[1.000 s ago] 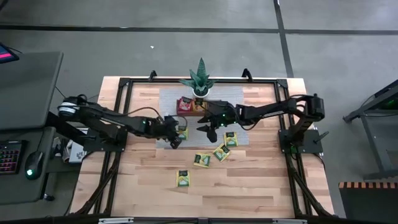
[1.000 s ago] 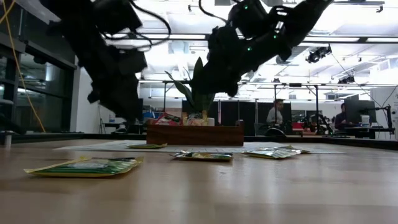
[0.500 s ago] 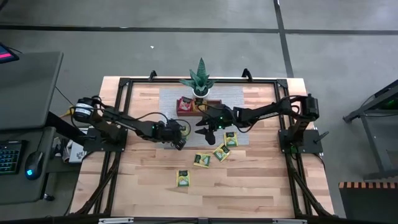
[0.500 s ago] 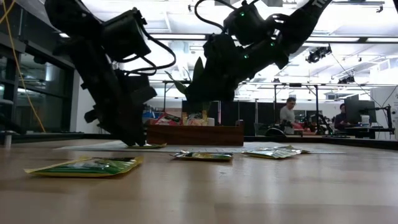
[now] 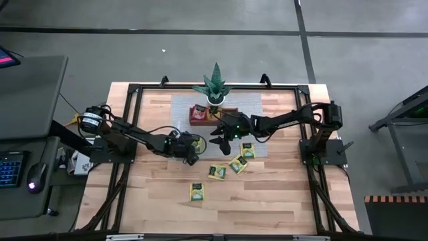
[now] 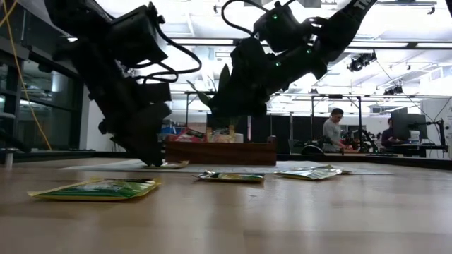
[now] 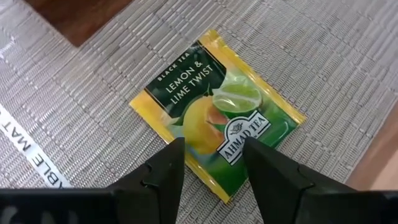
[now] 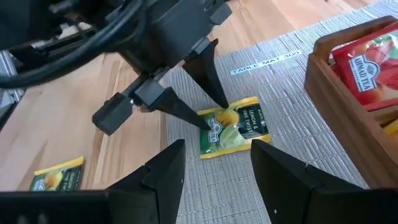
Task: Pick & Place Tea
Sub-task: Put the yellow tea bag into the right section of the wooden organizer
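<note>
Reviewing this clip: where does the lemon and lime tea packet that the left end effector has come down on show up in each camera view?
High view: mostly hidden under the left end effector, on the grey mat near centre.
Low view: lemon and lime packet, a thin edge under the dark fingers, left of the wooden tray.
Left wrist view: centre, between its open fingers.
Right wrist view: lower centre.
Shared landmark: the grey mat.
</note>
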Action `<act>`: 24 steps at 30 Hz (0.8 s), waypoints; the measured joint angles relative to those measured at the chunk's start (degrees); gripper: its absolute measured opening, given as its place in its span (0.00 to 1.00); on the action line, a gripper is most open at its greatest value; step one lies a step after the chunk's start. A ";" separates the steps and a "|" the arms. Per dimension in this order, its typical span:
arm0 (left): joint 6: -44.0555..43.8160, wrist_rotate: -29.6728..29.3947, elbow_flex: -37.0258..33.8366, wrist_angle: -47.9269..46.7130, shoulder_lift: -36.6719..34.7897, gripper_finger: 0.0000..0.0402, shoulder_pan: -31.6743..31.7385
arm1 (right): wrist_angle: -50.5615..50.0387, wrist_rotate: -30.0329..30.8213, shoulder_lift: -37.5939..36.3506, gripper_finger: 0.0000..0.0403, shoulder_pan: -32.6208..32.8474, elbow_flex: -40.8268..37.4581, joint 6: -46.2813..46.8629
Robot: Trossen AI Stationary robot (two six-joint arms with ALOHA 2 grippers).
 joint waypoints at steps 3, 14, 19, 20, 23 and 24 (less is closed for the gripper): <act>1.41 -0.29 -0.04 -0.43 0.00 0.41 -1.14 | 0.68 -0.39 1.05 0.44 0.35 0.00 1.47; 6.03 0.15 -0.13 -0.48 0.07 0.41 -2.21 | 11.75 -2.45 13.38 0.44 2.49 1.87 9.58; 6.03 0.17 -0.15 -0.45 0.09 0.41 -2.23 | 9.78 -3.02 17.82 0.44 2.37 9.10 9.76; 6.03 0.17 -0.15 -0.44 0.09 0.41 -2.23 | 8.37 -3.04 18.64 0.44 2.30 10.77 9.76; 5.99 0.17 -0.17 -0.46 0.09 0.41 -2.23 | 2.93 -2.82 20.31 0.44 1.80 14.32 9.87; 5.96 0.17 -0.17 -0.43 0.09 0.41 -2.23 | 1.43 -2.76 20.50 0.44 1.51 14.99 9.89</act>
